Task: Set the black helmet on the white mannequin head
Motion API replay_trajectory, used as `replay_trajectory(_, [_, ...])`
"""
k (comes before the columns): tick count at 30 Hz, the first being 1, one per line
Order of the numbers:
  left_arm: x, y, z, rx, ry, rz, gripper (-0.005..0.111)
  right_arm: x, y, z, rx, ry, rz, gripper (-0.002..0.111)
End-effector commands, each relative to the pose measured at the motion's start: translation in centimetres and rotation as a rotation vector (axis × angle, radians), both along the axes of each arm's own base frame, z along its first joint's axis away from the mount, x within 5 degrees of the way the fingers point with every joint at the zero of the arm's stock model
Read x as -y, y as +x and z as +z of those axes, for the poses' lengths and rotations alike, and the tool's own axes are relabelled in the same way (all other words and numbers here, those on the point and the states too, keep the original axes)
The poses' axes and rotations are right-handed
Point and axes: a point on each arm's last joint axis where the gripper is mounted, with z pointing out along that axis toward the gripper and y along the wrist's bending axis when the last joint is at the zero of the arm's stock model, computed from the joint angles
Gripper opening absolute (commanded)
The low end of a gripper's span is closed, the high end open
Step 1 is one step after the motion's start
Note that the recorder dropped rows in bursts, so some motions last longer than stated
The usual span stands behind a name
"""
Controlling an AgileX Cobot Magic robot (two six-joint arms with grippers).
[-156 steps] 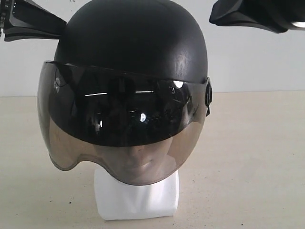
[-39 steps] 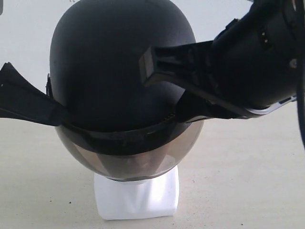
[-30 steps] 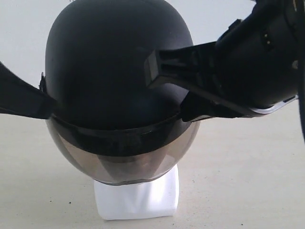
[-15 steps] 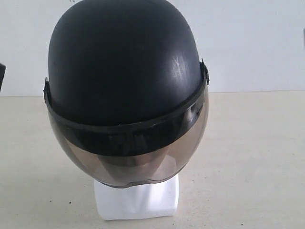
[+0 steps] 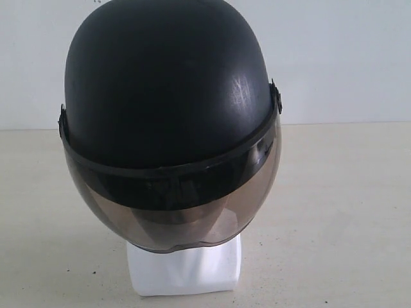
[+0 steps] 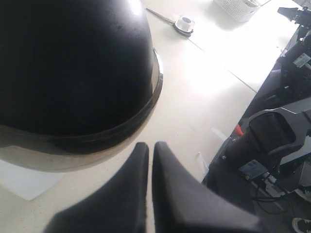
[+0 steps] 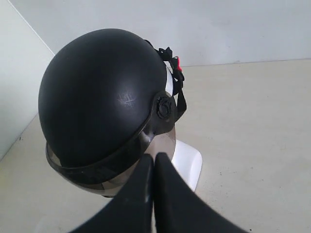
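Note:
The black helmet (image 5: 167, 83) sits on the white mannequin head, covering it down to the chin, with its smoky visor (image 5: 173, 205) lowered over the face. Only the head's white block base (image 5: 183, 269) shows below the visor. In the right wrist view the helmet (image 7: 102, 97) stands a little away from my right gripper (image 7: 154, 158), which is shut and empty, and the white base (image 7: 187, 162) shows beside it. My left gripper (image 6: 150, 145) is shut and empty too, close to the helmet's rim (image 6: 73, 63). Neither gripper appears in the exterior view.
The beige tabletop (image 5: 334, 212) runs to a white wall (image 5: 347, 58) behind. In the left wrist view a small round roll (image 6: 185, 23) and a white basket (image 6: 238, 7) lie far off on the table, with dark equipment (image 6: 272, 141) past the table edge.
Both arms have let go of the helmet and drawn out of the exterior view. The helmet has settled on the head with the visor slightly lower; it has not moved in the last half second.

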Motion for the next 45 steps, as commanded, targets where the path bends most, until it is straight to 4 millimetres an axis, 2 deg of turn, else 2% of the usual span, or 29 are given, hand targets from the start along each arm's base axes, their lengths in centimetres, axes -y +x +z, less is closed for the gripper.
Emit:
replay_trajectory(1, [0.1,-0.2,0.0,-0.010,-0.014,-0.006,0.004,0.3,-0.1,0.0,0.013,0.005,-0.007,0.000])
replay_trajectory(10, [0.1,-0.3,0.0,-0.006,-0.015,-0.006,0.004,0.3,-0.1,0.0,0.013,0.005,-0.007,0.000])
replay_trajectory(16, [-0.3,-1.6,0.5,0.068,-0.008,-0.008,0.004,0.3,-0.1,0.0,0.013,0.005,-0.007,0.000])
replay_trajectory(19, [-1.6,-2.4,1.3,0.228,0.063,0.114,0.004,0.3,-0.1,0.0,0.013,0.005,-0.007,0.000])
replay_trajectory(23, [-4.4,-4.6,2.1,0.415,0.151,0.375,0.004,0.3,-0.1,0.0,0.013,0.005,-0.007,0.000])
replay_trajectory(27, [-7.4,-7.5,2.3,0.492,0.196,0.659,0.004,0.3,-0.1,0.0,0.013,0.005,-0.007,0.000])
replay_trajectory(30, [-9.1,-10.0,1.9,0.504,0.161,0.834,0.004,0.3,-0.1,0.0,0.014,0.005,-0.008,0.000])
replay_trajectory(32, [-9.7,-11.2,1.2,0.524,0.139,0.910,0.004,0.3,-0.1,0.0,0.014,0.005,-0.008,0.000])
replay_trajectory(36, [-10.0,-11.7,-1.3,0.616,0.143,0.965,0.004,0.3,-0.1,0.0,0.014,0.005,-0.008,0.000])
replay_trajectory(40, [-9.4,-10.3,-4.5,0.670,0.043,0.973,0.004,0.3,-0.1,0.0,0.014,0.005,-0.008,0.000])
replay_trajectory(45, [-8.4,-7.0,-8.6,0.724,-0.065,0.926,0.004,0.3,-0.1,0.0,0.014,0.005,-0.008,0.000])
